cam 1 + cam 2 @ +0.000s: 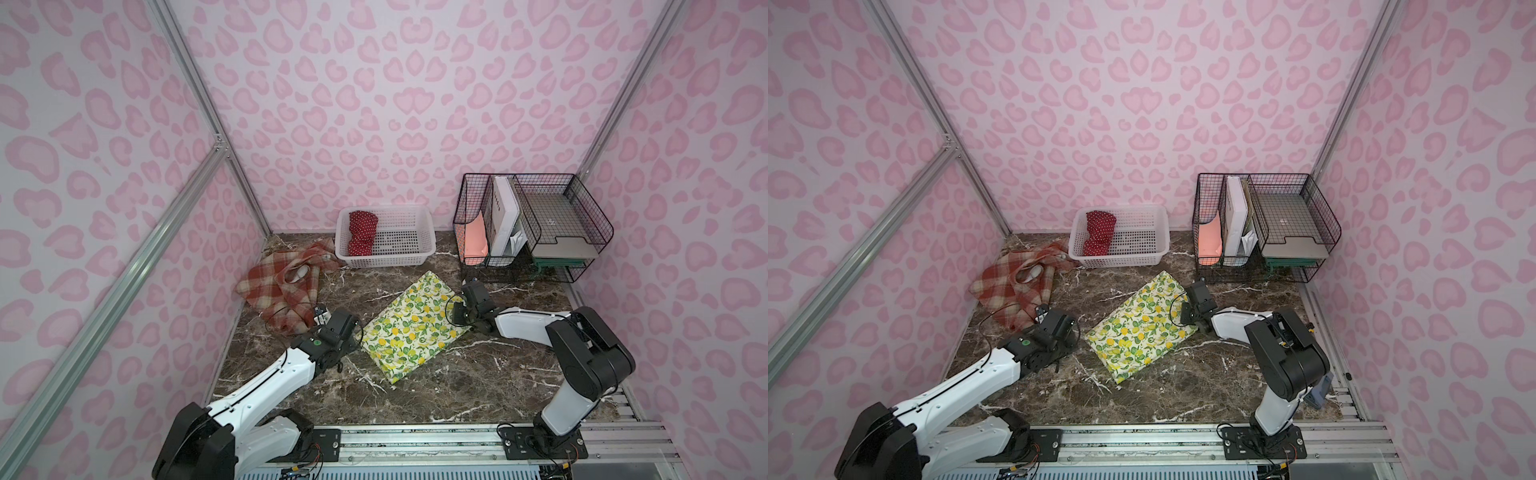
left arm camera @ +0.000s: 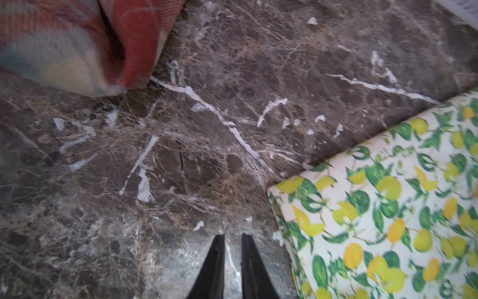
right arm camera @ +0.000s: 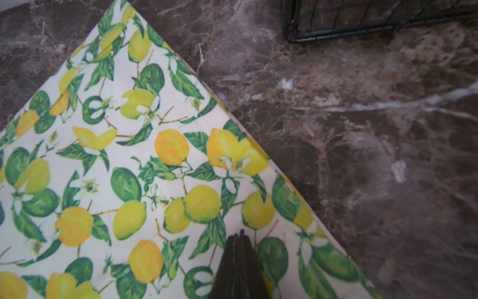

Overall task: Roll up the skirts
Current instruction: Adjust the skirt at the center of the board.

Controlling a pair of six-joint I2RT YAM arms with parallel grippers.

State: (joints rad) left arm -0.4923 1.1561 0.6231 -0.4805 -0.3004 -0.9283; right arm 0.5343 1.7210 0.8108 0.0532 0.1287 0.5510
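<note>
The lemon-print skirt (image 1: 415, 324) (image 1: 1142, 328) lies flat and folded, slantwise on the marble table. My right gripper (image 3: 239, 233) is shut, its tips over the lemon cloth (image 3: 129, 168) near the edge on the right arm's side, with nothing held. Beside that skirt's corner (image 2: 388, 220), my left gripper (image 2: 233, 236) hangs over bare marble, open a narrow gap and empty. The plaid skirt (image 1: 282, 291) (image 2: 77, 46) lies crumpled at the back left. The red polka-dot skirt (image 1: 361, 232) (image 1: 1098, 232) sits bunched in the white basket (image 1: 399, 259).
A black wire organiser (image 1: 532, 224) (image 3: 336, 28) with papers and trays stands at the back right, close behind the right arm (image 1: 519, 324). Pink patterned walls close in three sides. Bare marble (image 1: 457, 386) stretches between the lemon skirt and the front rail.
</note>
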